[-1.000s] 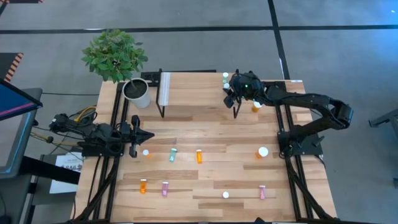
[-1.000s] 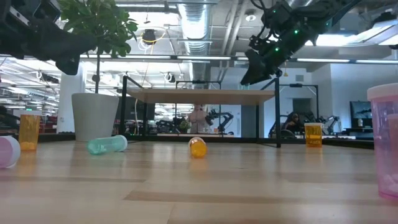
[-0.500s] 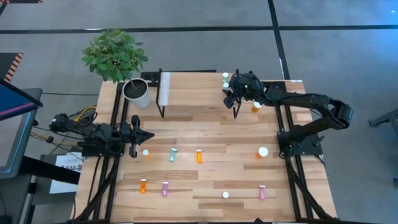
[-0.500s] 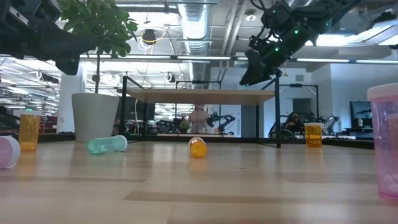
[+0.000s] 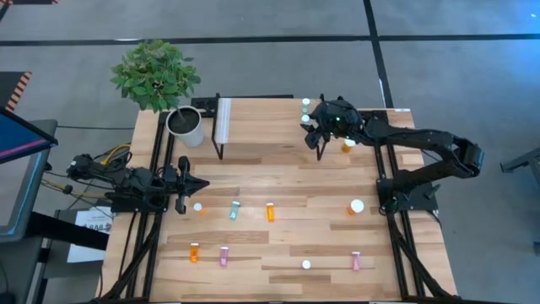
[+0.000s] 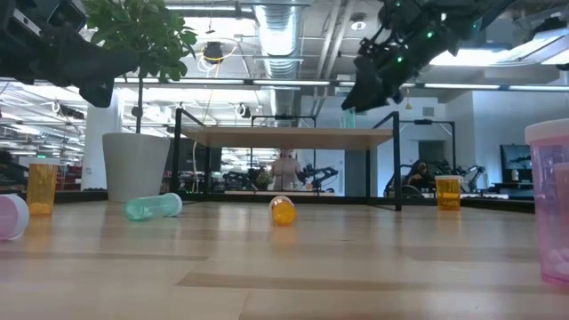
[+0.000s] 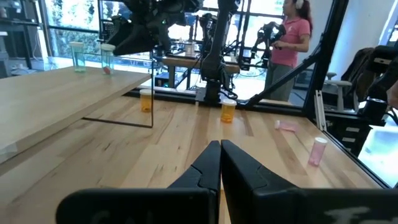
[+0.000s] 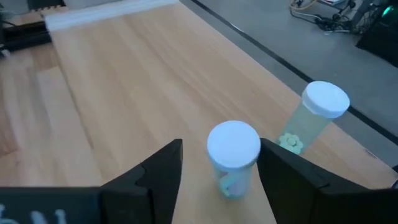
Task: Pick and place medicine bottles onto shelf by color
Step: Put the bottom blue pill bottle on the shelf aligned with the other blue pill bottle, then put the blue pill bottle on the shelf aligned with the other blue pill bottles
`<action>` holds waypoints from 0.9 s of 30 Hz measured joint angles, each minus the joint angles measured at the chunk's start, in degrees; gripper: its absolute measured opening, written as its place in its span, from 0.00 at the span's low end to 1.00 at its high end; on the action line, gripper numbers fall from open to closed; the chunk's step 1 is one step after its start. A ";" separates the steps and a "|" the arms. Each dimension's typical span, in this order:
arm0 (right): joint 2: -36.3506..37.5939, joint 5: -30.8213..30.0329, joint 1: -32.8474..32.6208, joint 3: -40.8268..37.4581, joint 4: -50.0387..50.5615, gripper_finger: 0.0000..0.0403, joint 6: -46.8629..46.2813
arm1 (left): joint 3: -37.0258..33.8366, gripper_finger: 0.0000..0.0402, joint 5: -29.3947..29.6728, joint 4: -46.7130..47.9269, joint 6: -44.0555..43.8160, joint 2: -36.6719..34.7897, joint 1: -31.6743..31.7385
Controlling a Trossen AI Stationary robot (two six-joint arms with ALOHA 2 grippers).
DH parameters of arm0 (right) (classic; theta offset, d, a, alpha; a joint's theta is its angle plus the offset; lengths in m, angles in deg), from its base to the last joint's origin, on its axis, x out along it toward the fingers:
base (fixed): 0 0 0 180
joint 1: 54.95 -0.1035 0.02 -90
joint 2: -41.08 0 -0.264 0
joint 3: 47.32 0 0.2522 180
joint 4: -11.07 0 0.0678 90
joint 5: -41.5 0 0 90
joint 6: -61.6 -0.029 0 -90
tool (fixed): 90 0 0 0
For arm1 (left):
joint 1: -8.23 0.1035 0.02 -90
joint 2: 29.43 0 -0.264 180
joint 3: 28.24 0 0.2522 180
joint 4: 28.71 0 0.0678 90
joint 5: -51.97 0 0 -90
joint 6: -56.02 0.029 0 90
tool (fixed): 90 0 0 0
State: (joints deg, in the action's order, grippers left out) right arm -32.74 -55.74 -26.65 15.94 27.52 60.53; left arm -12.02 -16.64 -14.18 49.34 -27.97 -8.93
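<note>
Near desk edge: pink bottle (image 5: 356,262), white-capped bottle (image 5: 306,264), second pink bottle (image 5: 224,255) and small orange bottle (image 5: 195,252) are all waiting, well apart.

Mid desk: teal bottle (image 5: 234,210) and orange bottle (image 5: 270,212) are lying on their sides; a capped bottle (image 5: 356,206) is standing toward the right edge. My left gripper (image 5: 187,187) is idling at the left edge, fingers pressed together, holding nothing.

Far side: my right gripper (image 8: 219,163) is hovering over the shelf (image 5: 270,127) at its right end. Fingers are spread, straddling an upright teal bottle (image 8: 232,158); not pinching it as far as I can tell. It's standing on the shelf top with a second teal bottle (image 8: 314,115) just beside it, nearer the shelf's back corner. Another orange bottle (image 5: 348,145) is sitting on the desk just off the shelf's right end.

Risks, my read:
- Pulling out at an angle would be dragging a finger (image 8: 155,173) across the cap and tipping the bottle. Straight up is safer.
- Tipped bottle would be knocking its neighbour, and both are close to the shelf's back corner, so either could be rolling off.

Room: shelf top toward its left end is bare plank, plenty of space for the other colours. Plant pot (image 5: 186,125) is crowding the shelf's left end.
</note>
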 joint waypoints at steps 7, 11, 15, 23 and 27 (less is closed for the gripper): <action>5.29 -1.02 -0.23 0.00 5.53 0.57 -1.01 | 0.00 0.00 0.00 -0.14 -0.02 0.01 -0.01; 8.85 -1.67 -0.70 0.02 8.18 0.57 -1.98 | 0.00 0.00 -0.01 -0.22 -0.42 0.00 -0.01; 12.89 -1.74 -2.84 0.02 8.92 0.57 -3.09 | 0.00 0.00 -0.02 -0.26 -1.05 -0.01 -0.01; 17.06 -1.88 -14.38 0.02 6.35 0.57 -3.64 | 0.00 0.00 -0.13 -0.28 -4.88 0.03 -0.01; 16.09 -2.37 -22.16 0.02 2.84 0.57 -3.90 | 0.00 0.01 -1.74 -0.25 -10.43 0.03 0.00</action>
State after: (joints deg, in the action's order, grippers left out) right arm -16.66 -58.11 -48.81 15.96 30.35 56.63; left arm -12.02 -18.37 -14.43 38.90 -27.93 -8.93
